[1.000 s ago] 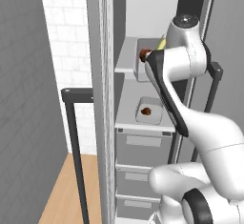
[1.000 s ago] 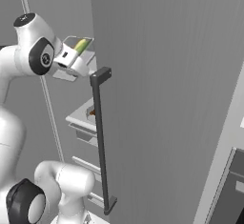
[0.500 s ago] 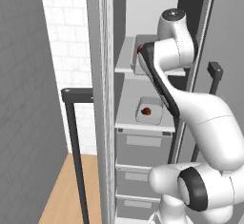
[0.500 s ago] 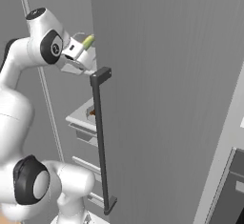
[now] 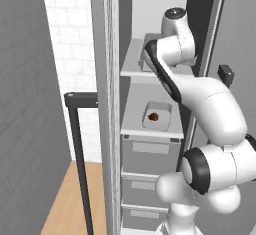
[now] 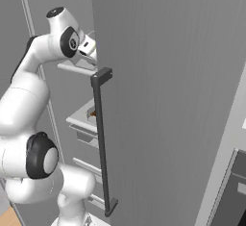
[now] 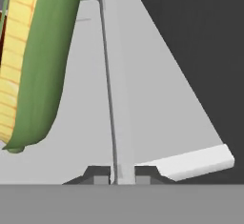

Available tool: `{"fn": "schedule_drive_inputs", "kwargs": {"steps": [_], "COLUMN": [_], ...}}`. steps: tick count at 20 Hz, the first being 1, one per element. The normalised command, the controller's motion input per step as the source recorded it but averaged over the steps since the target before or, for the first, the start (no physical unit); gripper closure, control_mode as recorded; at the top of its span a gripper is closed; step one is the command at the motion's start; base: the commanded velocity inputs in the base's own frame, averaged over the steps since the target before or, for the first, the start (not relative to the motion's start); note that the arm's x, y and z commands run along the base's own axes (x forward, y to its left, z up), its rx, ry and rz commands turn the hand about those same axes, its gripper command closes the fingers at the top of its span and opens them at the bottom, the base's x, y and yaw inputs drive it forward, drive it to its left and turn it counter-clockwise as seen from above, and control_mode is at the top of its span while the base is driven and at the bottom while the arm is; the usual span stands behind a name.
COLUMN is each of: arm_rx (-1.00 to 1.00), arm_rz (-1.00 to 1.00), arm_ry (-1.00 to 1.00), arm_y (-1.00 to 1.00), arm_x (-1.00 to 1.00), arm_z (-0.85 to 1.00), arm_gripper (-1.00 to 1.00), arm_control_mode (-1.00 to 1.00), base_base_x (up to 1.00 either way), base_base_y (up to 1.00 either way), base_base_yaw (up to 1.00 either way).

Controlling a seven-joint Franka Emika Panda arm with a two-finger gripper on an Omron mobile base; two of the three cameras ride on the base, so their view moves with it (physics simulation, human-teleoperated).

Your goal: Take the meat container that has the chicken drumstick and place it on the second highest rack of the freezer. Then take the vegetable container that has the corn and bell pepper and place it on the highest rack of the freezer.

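Left base view: the freezer (image 5: pixel 150 144) stands open, with 2 light-grey shelf boards above stacked grey drawers (image 5: pixel 150 154). On the lower board (image 5: pixel 135 124), a shallow tray (image 5: pixel 159 115) holds the reddish-brown drumstick (image 5: pixel 154 116). The white arm (image 5: pixel 200 104) rises from the lower right and bends in over the upper board (image 5: pixel 131 68), where its hand covers a second tray (image 5: pixel 146 54) lying on or just above that board; contact between tray and board cannot be told.

Right base view: the open freezer door (image 6: pixel 168 76) fills the right side, its long dark bar handle (image 6: pixel 102 138) running down its near edge. The hand sits at the height of the upper board (image 6: pixel 72 67), partly hidden behind the door edge. The drumstick tray (image 6: pixel 92 116) shows just left of the handle on the lower board (image 6: pixel 79 120).

Hand view: the gripper (image 7: pixel 121 174) is clenched on the thin upright wall of the second tray (image 7: pixel 114 75), 1 dark fingertip (image 7: pixel 99 174) on each side of that wall. Inside the tray, at the upper left, lies the corn (image 7: pixel 28 61), yellow kernels wrapped in green husk. A sliver of dark red shows at the left edge beside the cob; what it is cannot be told.
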Motion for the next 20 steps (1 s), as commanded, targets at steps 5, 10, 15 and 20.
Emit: {"fn": "schedule_drive_inputs", "kwargs": {"steps": [5, 10, 15, 20], "arm_rx": [0.00, 0.00, 0.00, 0.00], "arm_rz": [-0.03, -0.05, -0.03, 0.00], "arm_ry": [0.00, 0.00, 0.00, 0.00], "arm_y": [-0.06, -0.06, -0.01, 0.00], "arm_x": [0.51, 0.39, 0.17, 0.00], "arm_z": [-0.34, -0.24, -0.01, 0.00], "arm_gripper": [1.00, 1.00, -1.00, -1.00], "arm_control_mode": [-1.00, -1.00, -1.00, -1.00], "base_base_x": [0.00, 0.00, 0.00, 0.00], "base_base_y": [0.00, 0.00, 0.00, 0.00], "base_base_yaw": [0.00, 0.00, 0.00, 0.00]}}
